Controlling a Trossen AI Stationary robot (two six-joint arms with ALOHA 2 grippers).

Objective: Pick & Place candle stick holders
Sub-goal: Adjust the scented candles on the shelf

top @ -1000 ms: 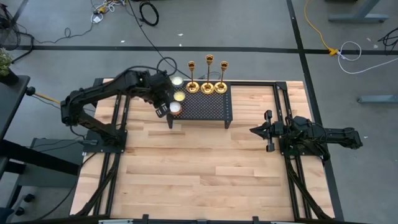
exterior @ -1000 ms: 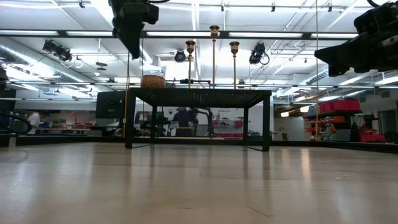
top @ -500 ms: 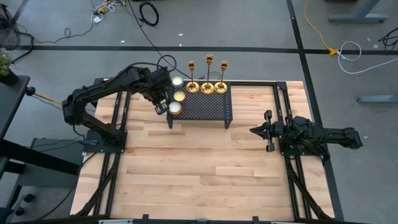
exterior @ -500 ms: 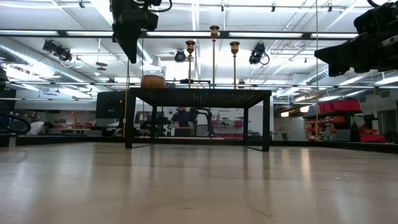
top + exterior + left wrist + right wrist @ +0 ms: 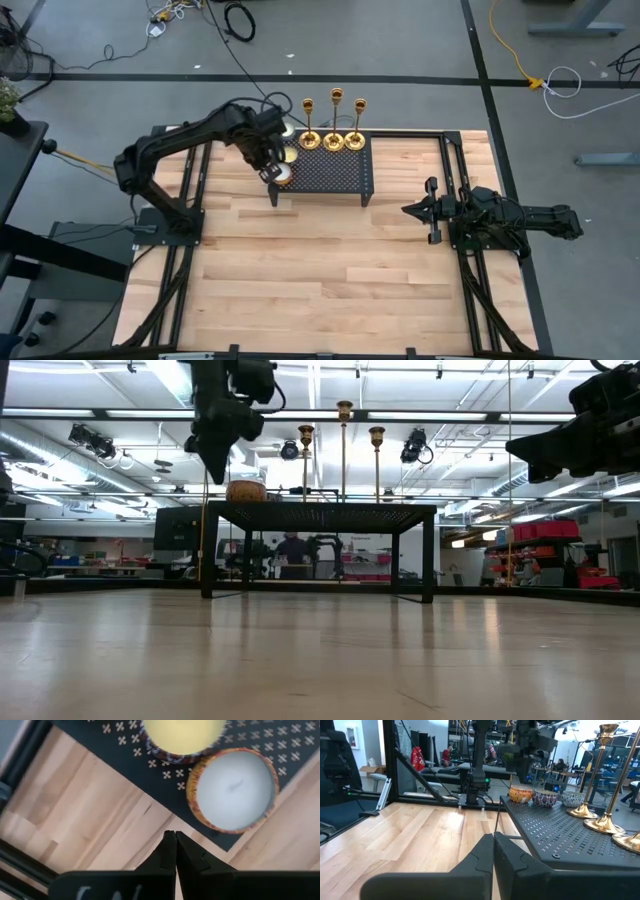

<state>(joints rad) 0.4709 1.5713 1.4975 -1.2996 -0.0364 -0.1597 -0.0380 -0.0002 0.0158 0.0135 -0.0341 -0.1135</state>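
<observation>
Rack (image 5: 335, 170) corner, left gripper (image 5: 268, 172) nearer.

Glossy brass candle stick holders (image 5: 333, 138) on matt perforated metal rack (image 5: 335, 172), wood table (image 5: 330, 270).

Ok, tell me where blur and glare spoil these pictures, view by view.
Left wrist view: the yellow candle is out of focus, the white candle sharper. Low view: bright ceiling lights backlight the rack, leaving it and the left arm as silhouettes. Right wrist view: glare washes out the background behind the candle stick holders.
</observation>
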